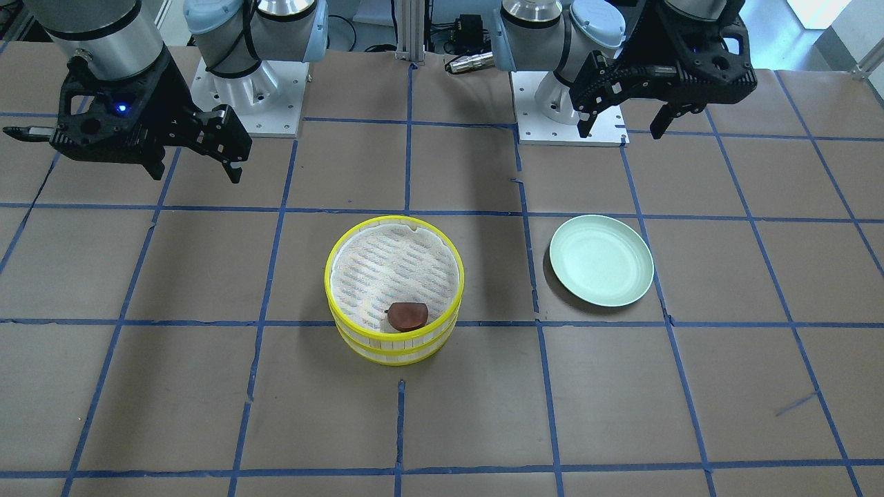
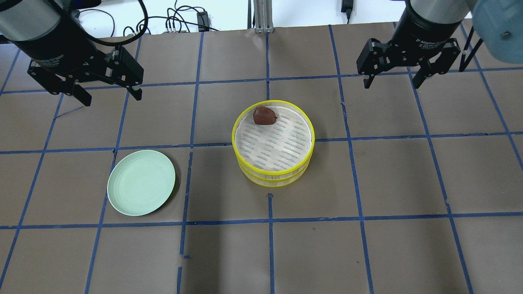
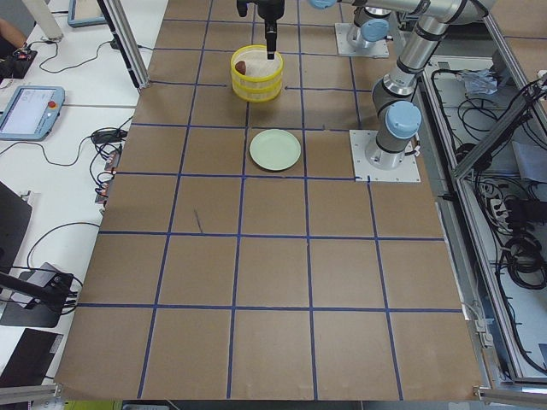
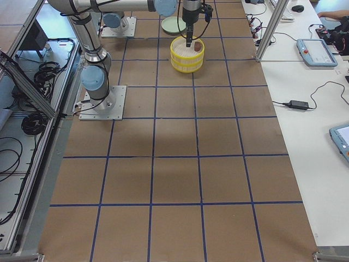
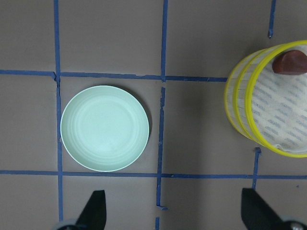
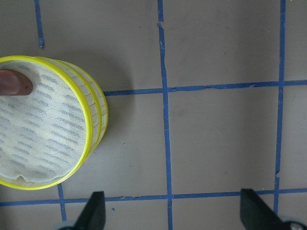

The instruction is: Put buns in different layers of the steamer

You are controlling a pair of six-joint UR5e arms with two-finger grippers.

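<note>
Flat table (image 2: 367, 253) under brown paper, gridded with blue tape (image 2: 269, 220). At centre, two round trays (image 2: 233, 139) stacked: bright yellow rims, pale slatted sides, white perforated liner. In the top one, against the rim farthest from the robot, a smooth reddish-brown bun (image 2: 264, 116). Beside the stack, a glossy pale green plate (image 2: 141, 188). Overhead, left gripper (image 2: 112, 98) and right gripper (image 2: 391, 85) both spread wide, touching nothing. Slats clearest in the right wrist view.

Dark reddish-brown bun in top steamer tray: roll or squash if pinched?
Probably soft: dark reddish-brown bun looks rounded, so a pinch may dent it. Unlikely to roll; it sits by the wall of the yellow-rimmed top tray.
</note>
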